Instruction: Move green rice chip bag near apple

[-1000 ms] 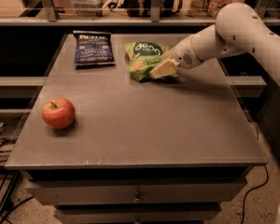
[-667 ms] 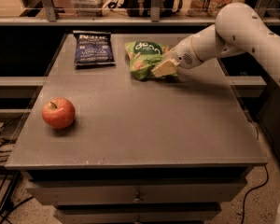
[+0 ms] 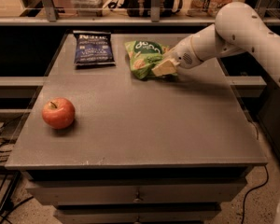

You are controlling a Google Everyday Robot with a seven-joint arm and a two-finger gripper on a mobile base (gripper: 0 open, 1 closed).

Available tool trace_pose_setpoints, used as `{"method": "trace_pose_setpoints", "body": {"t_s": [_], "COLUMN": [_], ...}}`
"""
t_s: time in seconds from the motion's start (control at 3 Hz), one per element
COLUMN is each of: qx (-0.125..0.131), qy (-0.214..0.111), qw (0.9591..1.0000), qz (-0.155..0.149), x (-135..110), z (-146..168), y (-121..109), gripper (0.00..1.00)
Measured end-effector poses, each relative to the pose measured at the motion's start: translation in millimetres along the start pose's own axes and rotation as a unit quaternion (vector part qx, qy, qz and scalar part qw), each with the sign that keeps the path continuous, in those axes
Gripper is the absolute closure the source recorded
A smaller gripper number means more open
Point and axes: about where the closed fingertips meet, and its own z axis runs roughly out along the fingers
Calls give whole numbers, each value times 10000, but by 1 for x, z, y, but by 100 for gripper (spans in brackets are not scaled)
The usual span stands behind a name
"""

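The green rice chip bag (image 3: 143,56) lies crumpled at the back middle of the grey table (image 3: 140,125). My gripper (image 3: 162,68) reaches in from the right on a white arm and is shut on the bag's right edge. The red apple (image 3: 58,113) with yellow patches and a short stem sits near the table's left front, far from the bag.
A dark blue snack bag (image 3: 93,48) lies flat at the back left, just left of the green bag. A shelf rail with clutter runs behind the table. Drawers sit under the tabletop, and cables lie on the floor at left and right.
My gripper has stayed in place and has just closed on the green bag's right edge. The apple and blue bag have not moved.
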Motion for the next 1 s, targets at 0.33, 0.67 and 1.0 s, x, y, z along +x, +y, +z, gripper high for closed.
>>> {"method": "trace_pose_setpoints", "body": {"t_s": [0.33, 0.67, 1.0], "qx": [132, 320, 357], "qy": [-97, -303, -482], "qw": [9984, 9894, 9795], "qz": [-540, -1387, -1925], "x": [-33, -83, -113], "z": [-22, -55, -75], "y": [26, 70, 102], "gripper": [100, 100, 100]}}
